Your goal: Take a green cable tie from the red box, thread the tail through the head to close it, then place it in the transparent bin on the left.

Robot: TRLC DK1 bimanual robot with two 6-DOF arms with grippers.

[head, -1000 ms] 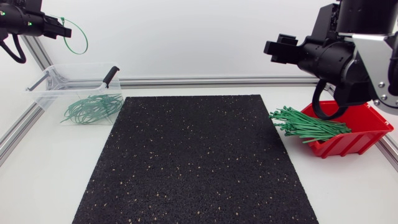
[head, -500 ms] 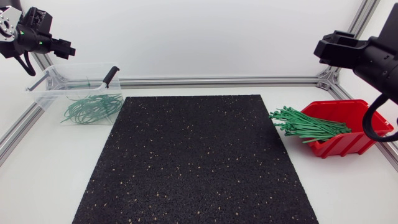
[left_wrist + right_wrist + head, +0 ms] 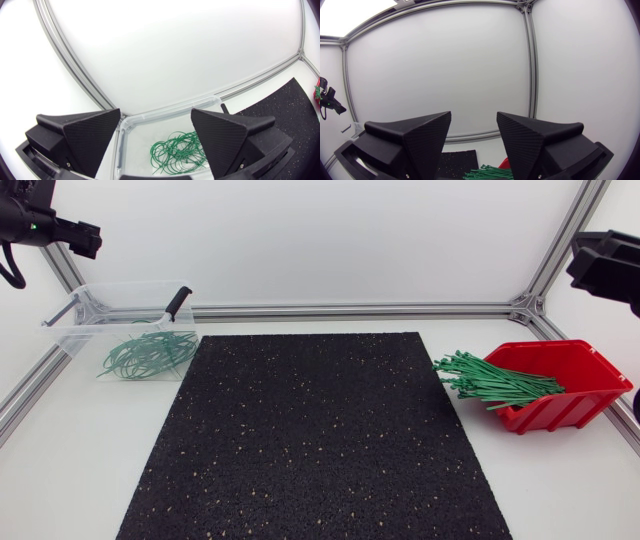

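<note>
Straight green cable ties (image 3: 495,383) spill leftward from the red plastic box (image 3: 580,370) at the right of the white bench (image 3: 560,480).
Looped green ties (image 3: 150,352) lie in the transparent bin (image 3: 70,330), far left; the black left tool (image 3: 156,114) and right tool (image 3: 474,115) hang high, fingers apart.

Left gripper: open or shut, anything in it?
Open and empty: the left gripper has its fingers wide apart, nothing between them; looped ties lie in the transparent bin beyond.

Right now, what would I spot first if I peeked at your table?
A bright red box on the right side, with green cable ties spilling out. A big speckled black mat fills the middle, and a clear bin at far left holds closed green loops.
</note>
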